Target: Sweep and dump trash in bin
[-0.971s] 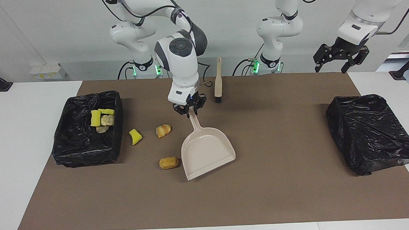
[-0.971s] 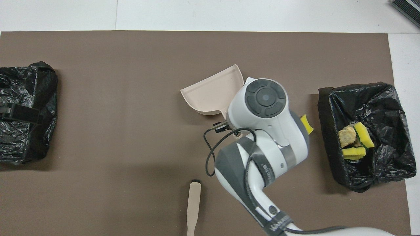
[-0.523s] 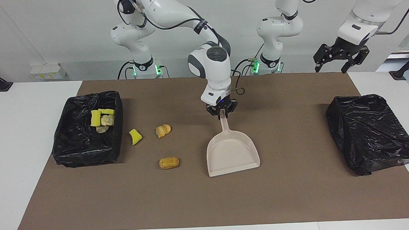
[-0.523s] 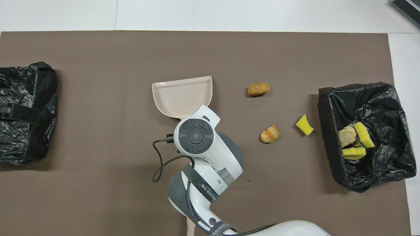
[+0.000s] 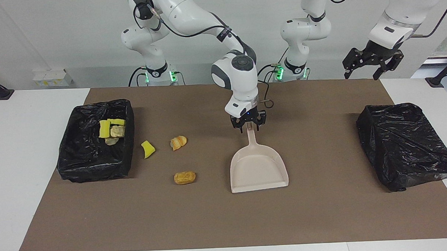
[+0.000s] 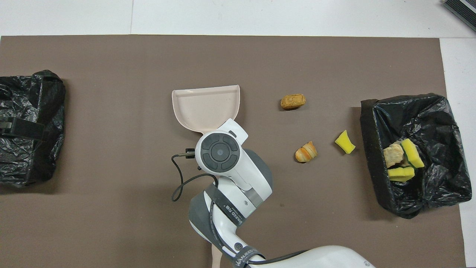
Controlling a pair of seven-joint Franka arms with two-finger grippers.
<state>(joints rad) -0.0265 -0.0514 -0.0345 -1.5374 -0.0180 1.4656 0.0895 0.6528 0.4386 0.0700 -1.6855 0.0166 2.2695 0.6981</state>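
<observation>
The beige dustpan (image 5: 258, 169) (image 6: 206, 106) lies flat mid-mat, its mouth pointing away from the robots. My right gripper (image 5: 249, 126) stands open at the tip of its handle, fingertips on either side. Three trash scraps lie loose between dustpan and open bin (image 5: 94, 163) (image 6: 375, 178): a yellow sponge chunk (image 5: 147, 149) (image 6: 345, 142), a striped pastry (image 5: 178, 142) (image 6: 306, 152) and a brown pastry (image 5: 184, 177) (image 6: 293, 101). Several more scraps lie in the bin. My left gripper (image 5: 373, 62) waits open in the air.
A second box wrapped in a black bag (image 5: 406, 145) (image 6: 29, 111) sits at the left arm's end of the mat. The beige brush's handle (image 6: 215, 258) shows a little under the right arm, close to the robots. A cable loops beside the right wrist.
The right arm carried the dustpan from beside the brown pastry toward the left arm's end, set it down square on the mat, and its fingers have spread. The left arm has not moved.
</observation>
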